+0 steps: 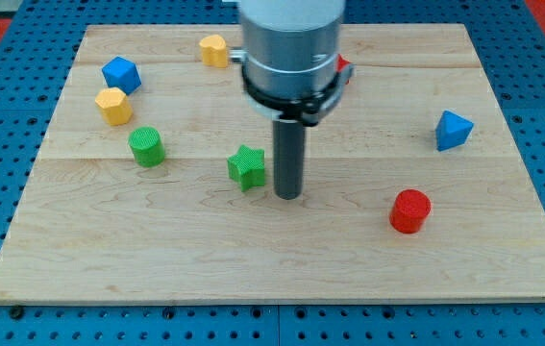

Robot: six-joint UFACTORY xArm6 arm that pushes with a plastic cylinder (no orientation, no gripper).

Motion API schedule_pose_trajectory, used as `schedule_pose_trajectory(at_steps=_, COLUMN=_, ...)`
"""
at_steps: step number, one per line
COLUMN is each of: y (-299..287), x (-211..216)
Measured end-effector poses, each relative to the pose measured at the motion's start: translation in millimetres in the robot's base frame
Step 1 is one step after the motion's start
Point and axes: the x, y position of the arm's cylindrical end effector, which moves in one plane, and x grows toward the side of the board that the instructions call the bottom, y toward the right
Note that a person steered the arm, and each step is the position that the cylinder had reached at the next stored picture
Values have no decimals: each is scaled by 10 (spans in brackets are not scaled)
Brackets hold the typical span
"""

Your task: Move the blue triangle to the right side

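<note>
The blue triangle (453, 130) lies near the board's right edge, above the middle height. My tip (288, 197) rests on the board at the centre, far to the left of the blue triangle. The tip sits just right of the green star (246, 167), close to it but with a small gap showing.
A red cylinder (410, 210) lies right of my tip and lower. A green cylinder (146, 146), a yellow block (113, 106) and a blue cube (120, 74) sit at the left. Another yellow block (214, 50) is at top centre. A red block (343, 70) is partly hidden behind the arm.
</note>
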Motion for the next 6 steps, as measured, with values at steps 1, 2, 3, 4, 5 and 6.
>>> schedule_pose_trajectory(at_steps=1, y=433, x=-101)
schedule_pose_trajectory(at_steps=2, y=1013, x=-447)
schedule_pose_trajectory(at_steps=3, y=1614, x=-557)
schedule_pose_trajectory(at_steps=4, y=1924, x=-566)
schedule_pose_trajectory(at_steps=5, y=2377, x=-612)
schedule_pose_trajectory(at_steps=6, y=2409, x=-757)
